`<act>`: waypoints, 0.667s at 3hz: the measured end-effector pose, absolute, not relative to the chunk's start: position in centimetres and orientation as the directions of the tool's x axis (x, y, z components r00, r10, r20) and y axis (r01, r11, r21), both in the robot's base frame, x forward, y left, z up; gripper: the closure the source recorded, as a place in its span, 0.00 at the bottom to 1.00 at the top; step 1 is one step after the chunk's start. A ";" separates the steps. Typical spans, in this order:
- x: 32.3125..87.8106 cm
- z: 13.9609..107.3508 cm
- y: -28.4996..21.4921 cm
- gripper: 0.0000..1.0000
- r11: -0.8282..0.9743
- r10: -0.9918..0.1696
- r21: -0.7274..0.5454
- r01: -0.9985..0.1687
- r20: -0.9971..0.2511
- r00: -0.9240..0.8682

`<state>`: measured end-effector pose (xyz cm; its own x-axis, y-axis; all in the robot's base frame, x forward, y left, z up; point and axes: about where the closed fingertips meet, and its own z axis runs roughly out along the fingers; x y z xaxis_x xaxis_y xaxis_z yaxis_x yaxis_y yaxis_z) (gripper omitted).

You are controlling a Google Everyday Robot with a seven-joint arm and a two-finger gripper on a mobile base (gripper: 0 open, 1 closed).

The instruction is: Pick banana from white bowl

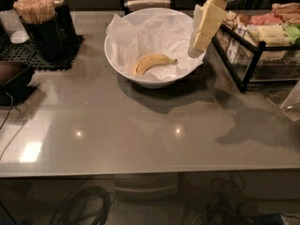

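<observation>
One arm slanted down from the top right edge of view, its pale gripper (194, 48) hanging tip-down just over the right rim of the white bowl (154, 82); whether it was parted or closed could not be made out. Inside the bowl, the banana (153, 62) lay on crumpled paper (140, 36) near the front, left of the gripper and apart from it.

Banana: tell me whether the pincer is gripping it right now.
No. The banana lies free on the paper in the white bowl, and the pincer hangs apart from it at the bowl's right rim.
</observation>
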<state>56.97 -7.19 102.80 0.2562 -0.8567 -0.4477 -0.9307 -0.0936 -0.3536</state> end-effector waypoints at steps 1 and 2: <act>59.7 100.5 -6.4 0.00 -0.117 -0.856 -0.329 -0.937 -0.445 0.264; 63.0 98.9 -3.9 0.00 -0.178 -0.846 -0.315 -0.932 -0.435 0.308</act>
